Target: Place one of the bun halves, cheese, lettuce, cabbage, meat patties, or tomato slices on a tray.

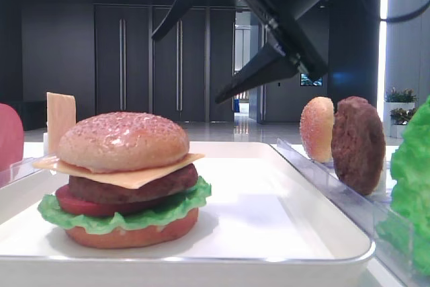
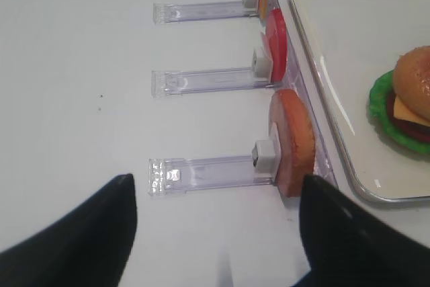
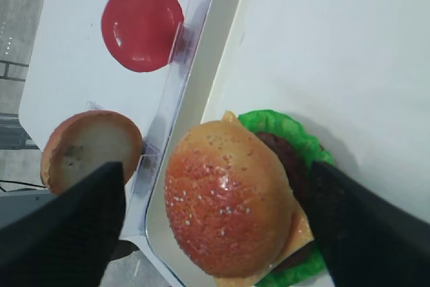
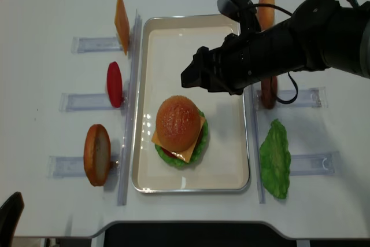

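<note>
The top bun [image 4: 177, 122] sits dome-up on the stacked burger, on the tray [image 4: 226, 166], toward its front-left part. The cheese [image 4: 192, 143] pokes a corner out to the right (lettuce [image 4: 199, 146] frilling beneath). The right gripper [image 4: 199, 76] hangs above the tray, fingers spread wide, holding nothing. The left gripper [image 2: 215, 233] gapes empty over the table. A tomato slice [image 4: 114, 84] stands on edge in the left rack, a patty [image 4: 268, 92] in the right.

No readable txt, labels, brands or nos. anywhere in these views.
</note>
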